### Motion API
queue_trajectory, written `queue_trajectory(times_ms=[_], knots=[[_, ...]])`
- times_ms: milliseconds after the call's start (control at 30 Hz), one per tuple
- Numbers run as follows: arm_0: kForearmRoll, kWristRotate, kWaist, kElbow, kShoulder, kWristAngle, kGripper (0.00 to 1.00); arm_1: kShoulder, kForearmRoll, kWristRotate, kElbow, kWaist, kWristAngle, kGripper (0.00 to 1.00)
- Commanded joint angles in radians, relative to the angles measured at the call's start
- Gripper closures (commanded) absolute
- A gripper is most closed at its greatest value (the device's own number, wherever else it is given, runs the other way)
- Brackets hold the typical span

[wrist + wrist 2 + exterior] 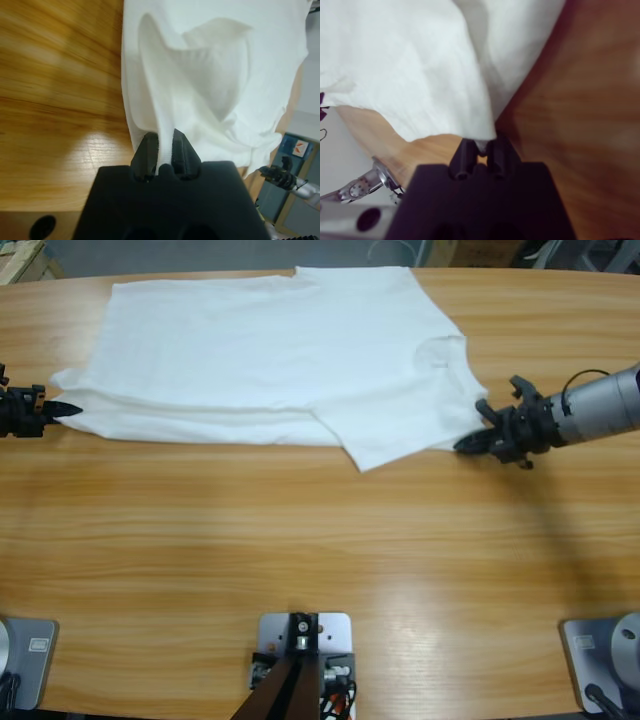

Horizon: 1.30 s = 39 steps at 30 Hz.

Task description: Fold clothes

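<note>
High view: white T-shirt (270, 350) spread flat, right part folded over.

No legible text or labels anywhere.

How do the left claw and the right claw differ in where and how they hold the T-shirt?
The left claw pinches the T-shirt at one end's corner; the right claw pinches the overlapping flap's corner at the other end. From above, the left claw shows only black parts, while the right claw shows its silver forearm. Cloth rises in a ridge from the left claw; the right claw holds just a tip. Both are shut on cloth.
</note>
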Motion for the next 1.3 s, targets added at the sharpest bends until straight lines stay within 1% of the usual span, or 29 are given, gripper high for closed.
queue_trajectory(times_ms=[33,167,267,367,467,600,900,1067,1100,1133,1167,1200,1233,1267,1300], knots=[[0.046,-0.055,0.003,0.080,-0.129,-0.019,1.000,-0.150,0.120,-0.002,0.041,0.010,-0.036,1.000],[0.100,-0.083,-0.033,0.102,-0.245,-0.018,1.000,-0.262,0.186,0.020,0.049,0.026,-0.036,1.000],[0.135,-0.116,-0.032,0.093,-0.360,-0.020,1.000,-0.395,0.301,0.018,0.031,0.027,-0.045,1.000],[0.165,-0.118,-0.032,0.099,-0.395,-0.037,1.000,-0.471,0.390,0.013,0.013,0.024,-0.061,1.000],[0.169,-0.137,-0.032,0.120,-0.406,-0.037,1.000,-0.514,0.412,0.021,0.041,0.024,-0.069,1.000],[0.181,-0.160,-0.053,0.121,-0.394,-0.017,1.000,-0.519,0.414,0.030,0.066,0.024,-0.070,1.000],[0.210,-0.215,-0.130,0.119,-0.360,0.051,1.000,-0.471,0.416,0.033,0.074,0.024,-0.066,1.000],[0.213,-0.226,-0.137,0.113,-0.319,0.069,1.000,-0.444,0.416,0.036,0.069,0.024,-0.069,1.000],[0.216,-0.229,-0.137,0.112,-0.315,0.075,0.806,-0.438,0.416,0.036,0.069,0.024,-0.070,1.000],[0.219,-0.234,-0.137,0.111,-0.311,0.081,0.527,-0.431,0.416,0.037,0.069,0.024,-0.071,1.000],[0.220,-0.238,-0.137,0.110,-0.310,0.087,0.328,-0.424,0.416,0.040,0.068,0.024,-0.072,1.000],[0.222,-0.240,-0.137,0.108,-0.308,0.091,0.126,-0.418,0.416,0.047,0.066,0.024,-0.072,0.938],[0.226,-0.241,-0.135,0.104,-0.306,0.092,0.074,-0.414,0.416,0.053,0.065,0.024,-0.072,0.685],[0.228,-0.241,-0.134,0.102,-0.304,0.094,0.060,-0.408,0.416,0.055,0.064,0.024,-0.073,0.551],[0.228,-0.241,-0.133,0.100,-0.304,0.097,0.025,-0.400,0.416,0.056,0.063,0.024,-0.075,0.466]])
